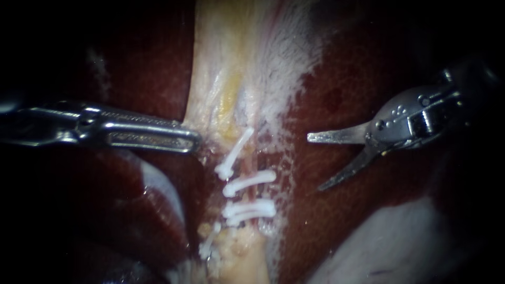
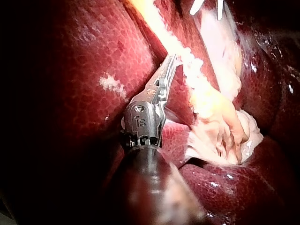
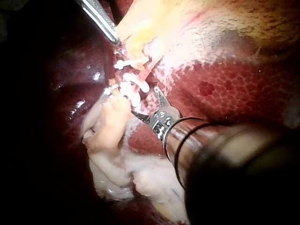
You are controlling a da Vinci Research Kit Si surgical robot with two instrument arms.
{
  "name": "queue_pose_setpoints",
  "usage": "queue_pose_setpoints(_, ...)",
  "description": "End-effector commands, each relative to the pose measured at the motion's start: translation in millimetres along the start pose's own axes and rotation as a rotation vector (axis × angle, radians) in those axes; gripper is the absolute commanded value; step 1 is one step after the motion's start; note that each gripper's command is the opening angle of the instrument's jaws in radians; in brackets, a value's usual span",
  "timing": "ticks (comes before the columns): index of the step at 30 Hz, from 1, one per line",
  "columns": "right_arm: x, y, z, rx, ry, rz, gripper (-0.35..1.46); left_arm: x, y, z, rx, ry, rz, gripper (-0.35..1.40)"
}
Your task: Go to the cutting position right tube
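Blades of the right instrument [image 1: 314, 163] stand apart, holding nothing, above bare liver [image 1: 342, 79]. Ahead of their tips, not yet between them, lies the right tube [image 1: 256, 195], a pinkish strand crossed by white clips [image 1: 250, 182]. Beyond the clips the left instrument [image 1: 193, 140] has its jaws clenched on pale tissue [image 1: 221, 79], holding it taut. Done well, the approach keeps the blades spread and level, aimed at the gap between two clips, touching neither clip nor liver.
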Motion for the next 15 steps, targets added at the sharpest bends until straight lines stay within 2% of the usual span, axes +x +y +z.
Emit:
queue_pose_setpoints(1, 0.0, 0.0, 0.0, 0.005, 0.001, 0.0, 1.45, 0.0, 0.0, 0.0, 0.0, 0.0, 0.0, -0.35)
queue_pose_setpoints(5, 0.0, -0.1, 0.5, 0.038, 0.006, 0.016, 1.45, -0.3, -0.1, -0.2, 0.001, 0.0, -0.002, -0.35)
queue_pose_setpoints(8, -0.1, -0.5, 1.2, 0.071, 0.01, 0.035, 1.43, -1.3, -0.3, -0.9, 0.007, 0.001, -0.006, -0.35)
queue_pose_setpoints(11, -0.3, -1.2, 2.3, 0.11, 0.013, 0.056, 1.4, -2.8, -0.8, -2.1, 0.01, 0.004, -0.014, -0.35)
queue_pose_setpoints(15, -0.7, -2.1, 3.8, 0.147, 0.013, 0.083, 1.38, -5.1, -1.7, -4.3, 0.005, -0.02, -0.016, -0.35)
